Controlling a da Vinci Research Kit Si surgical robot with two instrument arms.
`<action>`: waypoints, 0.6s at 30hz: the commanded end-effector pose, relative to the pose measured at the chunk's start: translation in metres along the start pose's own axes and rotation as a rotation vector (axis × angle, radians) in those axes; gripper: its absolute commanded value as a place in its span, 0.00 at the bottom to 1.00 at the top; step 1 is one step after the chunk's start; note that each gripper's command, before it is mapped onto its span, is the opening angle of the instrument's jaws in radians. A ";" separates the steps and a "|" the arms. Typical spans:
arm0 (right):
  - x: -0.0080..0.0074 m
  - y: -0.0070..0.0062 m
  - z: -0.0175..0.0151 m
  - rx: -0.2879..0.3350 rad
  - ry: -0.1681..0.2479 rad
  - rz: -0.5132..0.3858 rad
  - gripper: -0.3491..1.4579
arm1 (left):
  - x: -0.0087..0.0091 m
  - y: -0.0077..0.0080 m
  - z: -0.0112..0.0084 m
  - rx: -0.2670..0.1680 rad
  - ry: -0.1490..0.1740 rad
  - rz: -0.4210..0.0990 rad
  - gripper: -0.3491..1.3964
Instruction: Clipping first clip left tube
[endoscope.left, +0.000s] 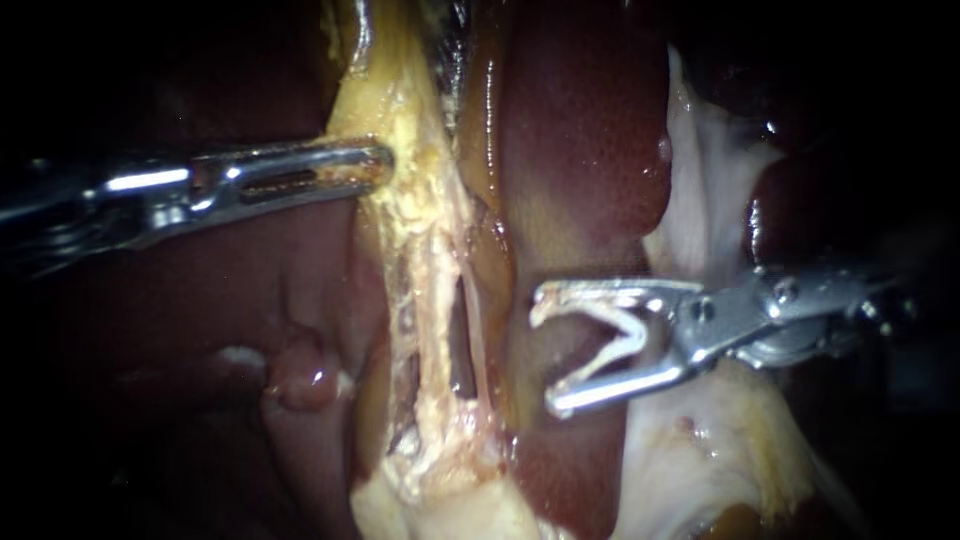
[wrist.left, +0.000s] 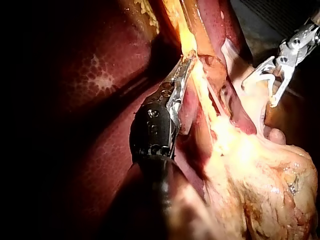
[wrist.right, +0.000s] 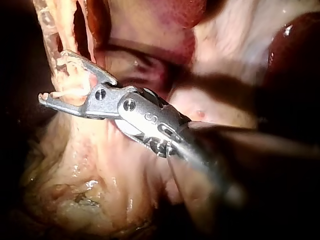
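Observation:
My left instrument (endoscope.left: 372, 165) comes in from the left, its jaws shut on the yellow fatty tissue (endoscope.left: 400, 110) above the tubes. Below that grip the tissue splits into a thicker pale left tube (endoscope.left: 428, 300) and a thin right tube (endoscope.left: 478, 335), with a dark gap between them. My right instrument (endoscope.left: 545, 350) sits to the right of both tubes, apart from them. Its jaws stand wide and hold a white V-shaped clip (endoscope.left: 620, 335). The left wrist view shows my left instrument (wrist.left: 187, 60) on the yellow strand. In the right wrist view my right instrument (wrist.right: 52, 77) carries the clip (wrist.right: 70, 92) beside the strands.
Dark red liver (endoscope.left: 590, 130) lies behind and to both sides of the tubes. Pale membrane (endoscope.left: 710, 200) hangs behind my right instrument. Yellow-white fatty tissue (endoscope.left: 440, 490) bunches at the lower end of the tubes.

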 end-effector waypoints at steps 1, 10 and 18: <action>-0.0007 0.0003 0.0007 0.005 -0.007 0.012 0.52 | -0.0005 -0.0001 -0.0007 0.001 -0.011 0.003 0.00; -0.0042 0.0043 0.0040 0.002 -0.063 0.032 0.51 | -0.0014 -0.0023 -0.0028 -0.007 -0.025 0.006 0.00; -0.0049 0.0069 0.0050 -0.008 -0.067 0.033 0.51 | -0.0017 -0.0035 -0.0033 0.003 -0.028 0.002 0.00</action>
